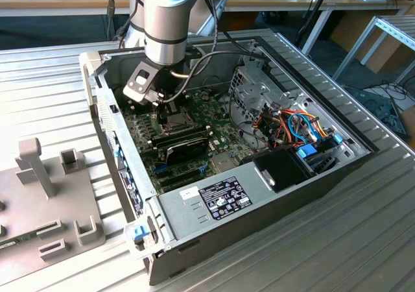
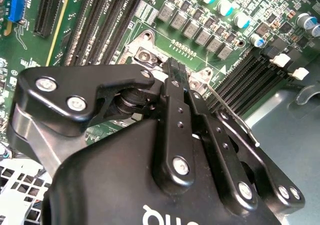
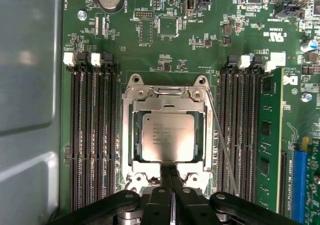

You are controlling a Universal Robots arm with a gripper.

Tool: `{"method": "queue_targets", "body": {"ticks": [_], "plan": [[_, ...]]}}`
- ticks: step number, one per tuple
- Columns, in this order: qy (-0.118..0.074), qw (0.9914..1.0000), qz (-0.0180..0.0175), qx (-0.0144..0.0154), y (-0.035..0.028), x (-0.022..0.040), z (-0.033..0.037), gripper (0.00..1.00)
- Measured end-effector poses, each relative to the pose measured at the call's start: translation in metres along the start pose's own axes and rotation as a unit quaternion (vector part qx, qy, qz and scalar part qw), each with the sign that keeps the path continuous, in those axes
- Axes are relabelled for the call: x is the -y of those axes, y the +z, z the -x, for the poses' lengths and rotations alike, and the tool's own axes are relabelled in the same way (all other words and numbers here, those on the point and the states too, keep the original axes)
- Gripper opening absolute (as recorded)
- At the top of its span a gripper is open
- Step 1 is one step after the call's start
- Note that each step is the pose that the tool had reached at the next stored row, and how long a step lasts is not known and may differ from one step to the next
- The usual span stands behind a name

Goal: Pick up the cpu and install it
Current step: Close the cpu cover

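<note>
We see the gripper (image 3: 171, 177), its tips pressed together, at the edge of the cpu (image 3: 167, 136). The cpu lies flat inside the socket frame (image 3: 165, 92), at eleven o'clock from the power supply (image 1: 214, 198) in the exterior view.

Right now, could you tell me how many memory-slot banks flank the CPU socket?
2: one bank between socket and grey case wall, the other opposite, beside a green memory module.

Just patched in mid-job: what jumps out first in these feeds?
The silver cpu sits inside the metal socket frame, mid-board on the green motherboard in the first wrist view. The gripper hangs at the chip's edge, fingers together. In the exterior view the arm reaches down into the open computer case.
</note>
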State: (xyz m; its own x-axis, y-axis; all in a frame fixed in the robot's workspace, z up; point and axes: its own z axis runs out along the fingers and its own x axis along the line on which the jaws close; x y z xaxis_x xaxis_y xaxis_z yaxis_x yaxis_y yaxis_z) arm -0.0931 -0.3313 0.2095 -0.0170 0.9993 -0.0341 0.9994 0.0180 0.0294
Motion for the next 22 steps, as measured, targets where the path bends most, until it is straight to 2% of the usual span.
{"method": "queue_targets", "body": {"ticks": [6, 9, 11, 13, 17, 22], "plan": [[0.0, 1.0, 0.0, 0.0008, -0.002, 0.0002, 0.0, 0.11], [0.0, 1.0, 0.0, 0.0008, -0.0021, 0.0034, 0.0, 0.11], [0.0, 1.0, 0.0002, 0.0008, -0.0023, 0.0079, -0.0001, 0.11], [0.0, 1.0, 0.0004, 0.0007, -0.0023, 0.0087, -0.0001, 0.11], [0.0, 1.0, 0.0011, 0.0008, -0.0072, 0.0086, 0.0001, 0.11], [0.0, 0.99999, 0.0015, 0.003, -0.0139, 0.0084, 0.0003, 0.11]]}}
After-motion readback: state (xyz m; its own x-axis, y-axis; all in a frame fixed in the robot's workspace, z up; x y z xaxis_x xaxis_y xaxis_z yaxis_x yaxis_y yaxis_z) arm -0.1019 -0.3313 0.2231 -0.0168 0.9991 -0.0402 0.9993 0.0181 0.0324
